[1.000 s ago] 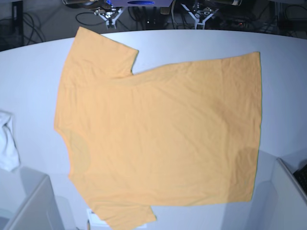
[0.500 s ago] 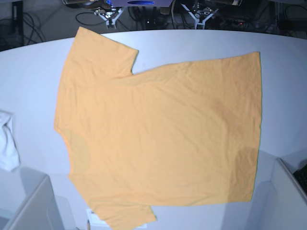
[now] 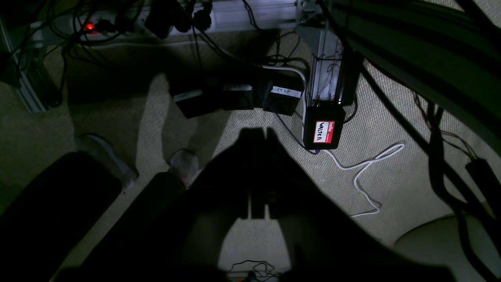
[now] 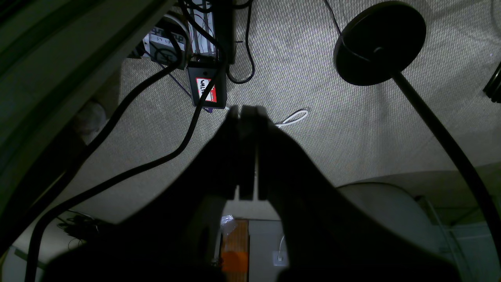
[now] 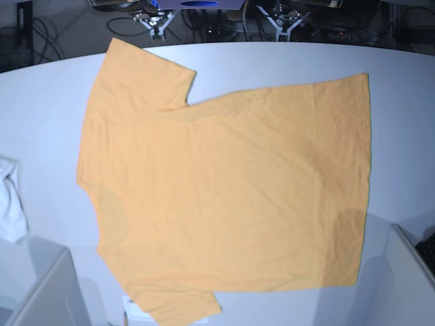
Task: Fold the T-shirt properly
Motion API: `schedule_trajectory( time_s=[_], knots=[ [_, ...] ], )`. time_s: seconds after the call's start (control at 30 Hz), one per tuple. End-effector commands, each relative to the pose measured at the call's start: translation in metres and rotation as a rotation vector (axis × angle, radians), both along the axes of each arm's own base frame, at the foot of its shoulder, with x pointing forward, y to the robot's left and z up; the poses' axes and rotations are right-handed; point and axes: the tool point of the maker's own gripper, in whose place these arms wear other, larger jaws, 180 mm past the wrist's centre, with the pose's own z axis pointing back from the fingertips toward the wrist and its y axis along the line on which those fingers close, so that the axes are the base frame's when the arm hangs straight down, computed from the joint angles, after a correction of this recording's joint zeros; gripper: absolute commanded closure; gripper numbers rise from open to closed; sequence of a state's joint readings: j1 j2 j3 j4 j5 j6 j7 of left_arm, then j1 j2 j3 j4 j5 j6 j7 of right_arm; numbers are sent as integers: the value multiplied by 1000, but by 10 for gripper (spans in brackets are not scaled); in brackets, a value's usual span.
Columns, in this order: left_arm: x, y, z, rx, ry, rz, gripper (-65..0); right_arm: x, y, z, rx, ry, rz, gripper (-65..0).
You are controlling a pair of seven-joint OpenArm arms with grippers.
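Note:
The orange T-shirt (image 5: 224,183) lies spread flat on the white table (image 5: 401,122) in the base view, neck to the left, hem to the right, one sleeve at the top left and one at the bottom. No black marks show on its upper side. My left gripper (image 3: 259,135) is shut and empty, hanging over the carpeted floor beside the table. My right gripper (image 4: 246,111) is shut and empty, also over the floor. Both grippers show at the top edge of the base view.
A small white cloth (image 5: 10,200) lies at the table's left edge. Grey bin walls stand at the bottom left (image 5: 47,292) and bottom right (image 5: 408,272). Cables and black boxes (image 3: 323,131) lie on the floor; a black lamp base (image 4: 377,43) stands there too.

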State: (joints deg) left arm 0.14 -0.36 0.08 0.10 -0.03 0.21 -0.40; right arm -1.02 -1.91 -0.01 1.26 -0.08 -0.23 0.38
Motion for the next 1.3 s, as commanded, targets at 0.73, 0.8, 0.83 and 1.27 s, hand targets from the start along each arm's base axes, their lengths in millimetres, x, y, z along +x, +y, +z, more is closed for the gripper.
schedule_trajectory(
  time_s=[0.73,0.8,0.83,1.27],
  knots=[
    [-2,3,0,8,4,-13,0,-2,-1,0,-3,4,0,0],
    [-2,3,0,8,4,-3,0,-2,-1,0,-3,4,0,0],
    [-2,3,0,8,4,-1,0,-2,-1,0,-3,4,0,0],
    [-3,2,0,7,5,-1,0,22,-1,0,-3,-35,0,0]
  ],
)
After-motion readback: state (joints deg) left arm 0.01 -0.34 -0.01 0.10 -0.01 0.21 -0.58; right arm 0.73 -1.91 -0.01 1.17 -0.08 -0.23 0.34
